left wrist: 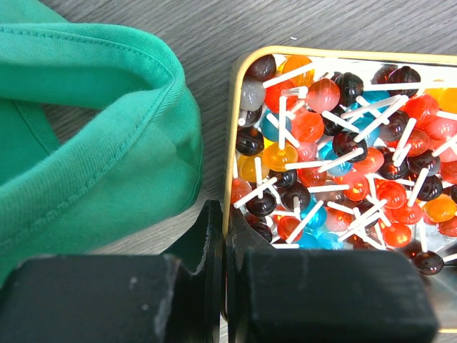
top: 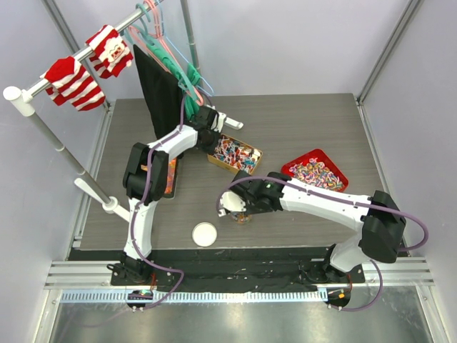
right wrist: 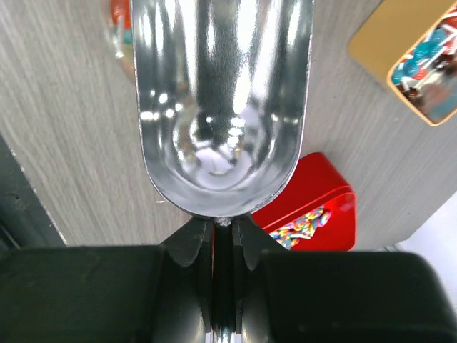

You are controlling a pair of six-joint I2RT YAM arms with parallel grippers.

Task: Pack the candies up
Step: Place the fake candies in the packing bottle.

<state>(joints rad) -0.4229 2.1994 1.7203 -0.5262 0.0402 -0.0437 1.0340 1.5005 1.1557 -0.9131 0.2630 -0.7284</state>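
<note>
Two red-and-white striped socks (top: pixel 73 81) are hanging on a white rail (top: pixel 28 88). A flat white round lid (top: pixel 205 234) is lying on the grey wood-grain table (top: pixel 307 121), and a shiny silver metal scoop (right wrist: pixel 225 93) is catching the light above it, near a shallow red tray (right wrist: pixel 314 189). Green fabric (left wrist: pixel 93 143) is bunching just beside a gold-rimmed rectangular tin (left wrist: pixel 232 128)

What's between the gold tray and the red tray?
Only bare tabletop separates the gold tray and the red tray, shown in the top view.

Left pincer (left wrist: pixel 223 229) closed, arm outstretched; right pincer (right wrist: pixel 223 227) clamped
</note>
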